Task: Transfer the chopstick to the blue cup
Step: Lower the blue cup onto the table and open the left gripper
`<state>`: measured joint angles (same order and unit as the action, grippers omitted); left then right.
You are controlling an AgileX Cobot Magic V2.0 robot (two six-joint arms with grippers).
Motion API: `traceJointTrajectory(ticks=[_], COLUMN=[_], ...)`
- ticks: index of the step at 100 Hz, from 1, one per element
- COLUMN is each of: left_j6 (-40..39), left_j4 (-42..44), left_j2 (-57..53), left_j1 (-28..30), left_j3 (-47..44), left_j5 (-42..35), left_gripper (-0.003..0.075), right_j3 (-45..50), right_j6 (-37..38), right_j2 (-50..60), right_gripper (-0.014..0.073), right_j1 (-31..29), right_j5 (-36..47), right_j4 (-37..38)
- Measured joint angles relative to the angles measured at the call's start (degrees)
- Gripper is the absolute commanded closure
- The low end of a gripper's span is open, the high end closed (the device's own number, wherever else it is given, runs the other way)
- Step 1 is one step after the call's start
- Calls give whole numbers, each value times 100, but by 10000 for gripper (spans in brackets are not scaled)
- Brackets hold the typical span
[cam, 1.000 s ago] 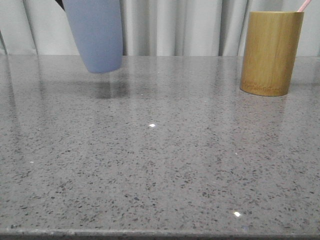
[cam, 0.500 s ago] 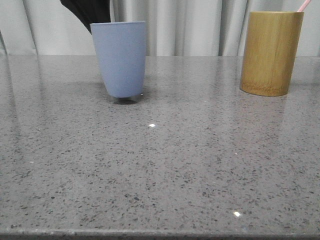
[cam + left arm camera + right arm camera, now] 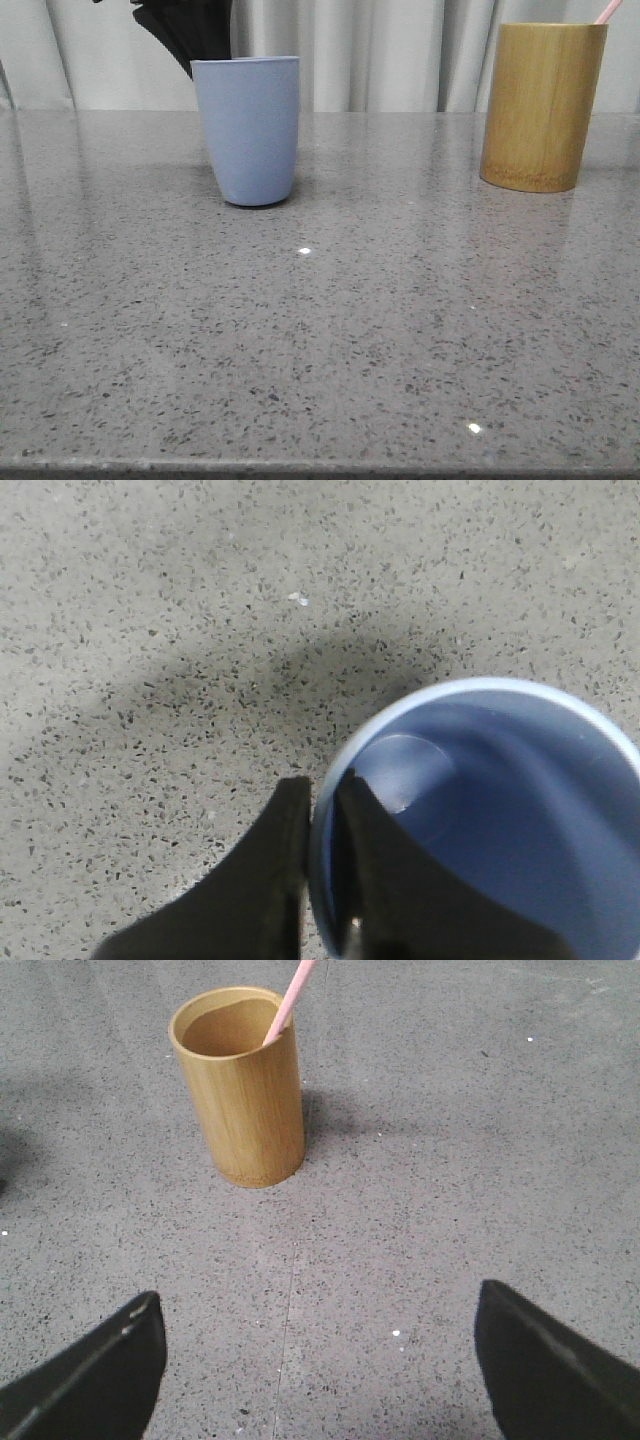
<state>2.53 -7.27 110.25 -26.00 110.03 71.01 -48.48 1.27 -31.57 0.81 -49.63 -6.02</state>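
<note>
Now upright on the worktop (image 3: 320,330): blue cup (image 3: 247,130), rim pinched by left end effector (image 3: 322,810) | right end effector (image 3: 320,1360) wide, near bamboo holder (image 3: 240,1085) | next, likely: release cup, grasp pink chopstick (image 3: 290,1000).

You're looking at a grey speckled stone-look tabletop (image 3: 330,330), polished, w/ small light glints near its middle and front edge. Two items stand directly on it, well apart: a matte grey-blue handleless tumbler (image 3: 247,130) upright at left-centre, base flat on the surface, and a taller yellow-brown bamboo cylinder holder (image 3: 541,105) upright toward the far right. A thin pink stick (image 3: 290,1000) leans out of the holder's mouth. Faint shadows fall beside both.
</note>
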Motion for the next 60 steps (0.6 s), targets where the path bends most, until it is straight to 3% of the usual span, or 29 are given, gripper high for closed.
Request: traceJointTrajectory(ticks=[11, 23, 35, 42, 60], left_j6=[0, 0, 0, 0, 0], left_j4=[0, 0, 0, 0, 0], left_j2=[0, 9, 9, 9, 9], left_j1=[0, 0, 0, 0, 0], left_j3=[0, 0, 0, 0, 0], left_j5=[0, 24, 24, 24, 33], left_gripper=[597, 396, 255, 220, 217], right_j3=[0, 0, 0, 0, 0], right_j6=[0, 0, 0, 0, 0], right_j2=[0, 0, 0, 0, 0], right_gripper=[-30, -30, -30, -30, -30], right_j1=[0, 0, 0, 0, 0], right_j5=[0, 0, 0, 0, 0], right_j4=[0, 0, 0, 0, 0])
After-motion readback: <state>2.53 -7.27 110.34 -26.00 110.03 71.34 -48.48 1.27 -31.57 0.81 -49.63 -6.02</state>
